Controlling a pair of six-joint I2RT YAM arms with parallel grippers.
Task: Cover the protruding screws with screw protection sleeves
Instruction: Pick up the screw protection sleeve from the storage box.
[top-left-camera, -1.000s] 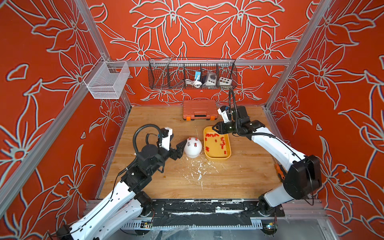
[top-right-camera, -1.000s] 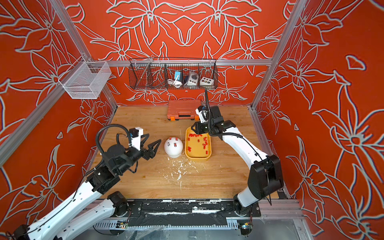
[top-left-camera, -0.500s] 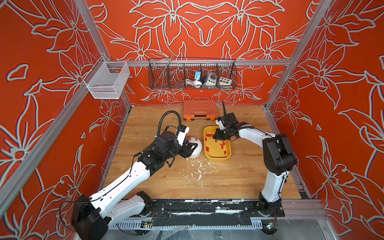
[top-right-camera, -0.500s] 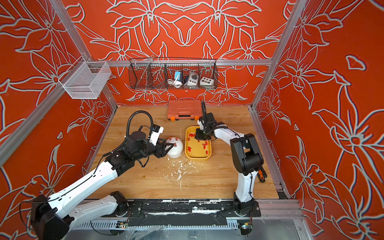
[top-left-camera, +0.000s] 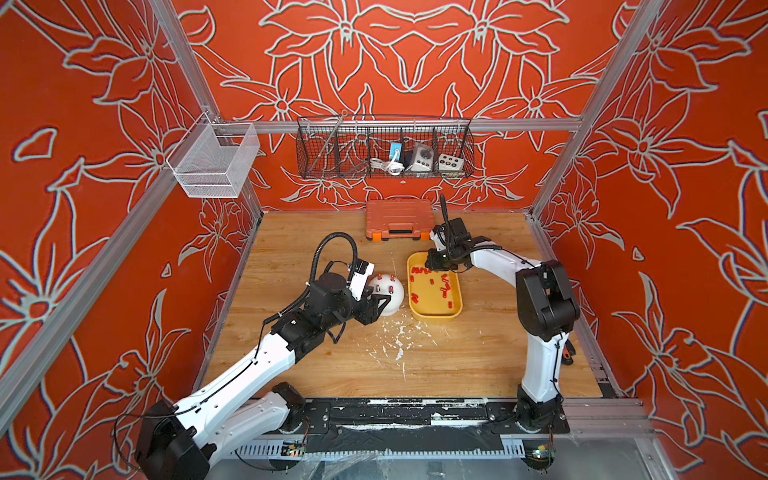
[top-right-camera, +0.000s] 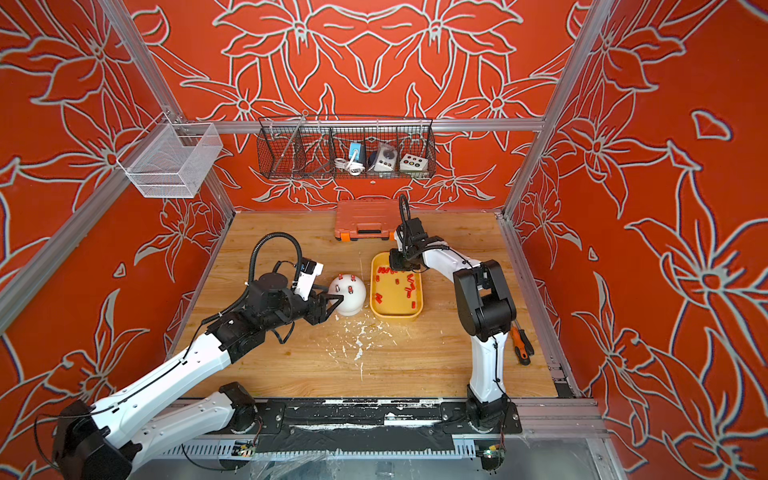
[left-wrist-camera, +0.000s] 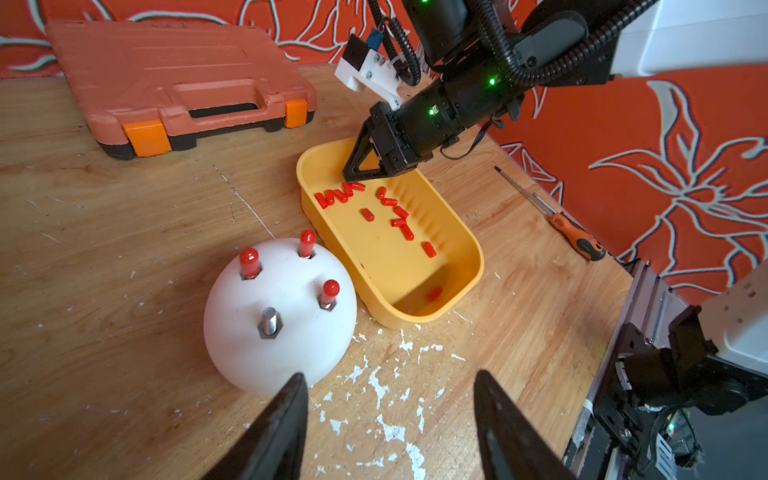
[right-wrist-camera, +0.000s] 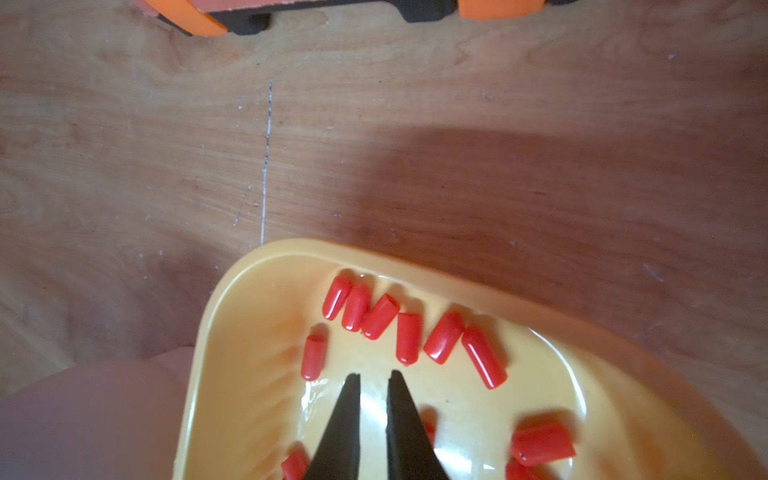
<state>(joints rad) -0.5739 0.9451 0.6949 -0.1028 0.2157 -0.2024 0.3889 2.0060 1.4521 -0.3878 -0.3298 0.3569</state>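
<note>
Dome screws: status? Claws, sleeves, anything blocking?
Left claw open, empty, beside white dome. Right claw barely open, empty, over loose sleeves in yellow tray. Three screws capped, fourth screw bare. Nothing blocking it.

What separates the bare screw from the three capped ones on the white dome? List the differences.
The bare screw shows grey metal; the capped screws are hidden under red sleeves. The bare screw ends in a flat tip; the capped screws end rounded. The bare screw looks slimmer than the capped screws. All stand upright from hex nuts on the white dome.
</note>
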